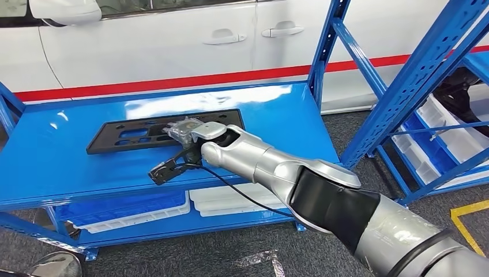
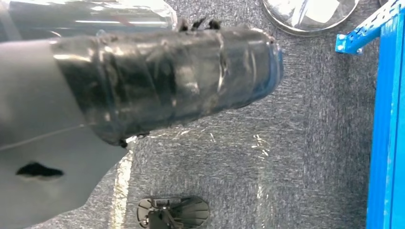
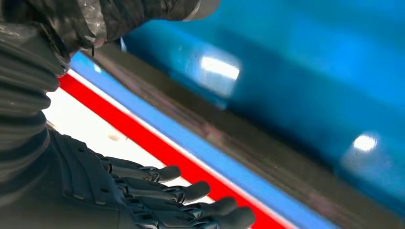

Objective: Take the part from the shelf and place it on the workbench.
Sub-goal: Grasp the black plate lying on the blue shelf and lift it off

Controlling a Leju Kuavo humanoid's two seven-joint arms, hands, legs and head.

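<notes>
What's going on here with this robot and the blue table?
The robot's right hand is stretched over a flat black plastic part that lies on the blue workbench. In the right wrist view its fingers look spread and hold nothing. Whether the hand touches the part is hard to tell. A white car stands behind.

A glossy bright blue table (image 1: 63, 150) carries a flat black part (image 1: 124, 135) with cut-out slots. The right arm (image 1: 271, 167) is silver with a black band near the elbow, and a thin black cable (image 1: 242, 193) runs along it. The right robot hand (image 3: 143, 191) has dark grey fingers and a ribbed dark cover. Behind the table stands a white car (image 1: 173, 40) with a red stripe (image 1: 173, 81) along its lower edge. The shelf frames (image 1: 403, 86) are blue, holding white trays (image 1: 230, 199). The floor (image 2: 286, 143) is speckled grey carpet, with a yellow line (image 1: 470, 222) at one side.
</notes>
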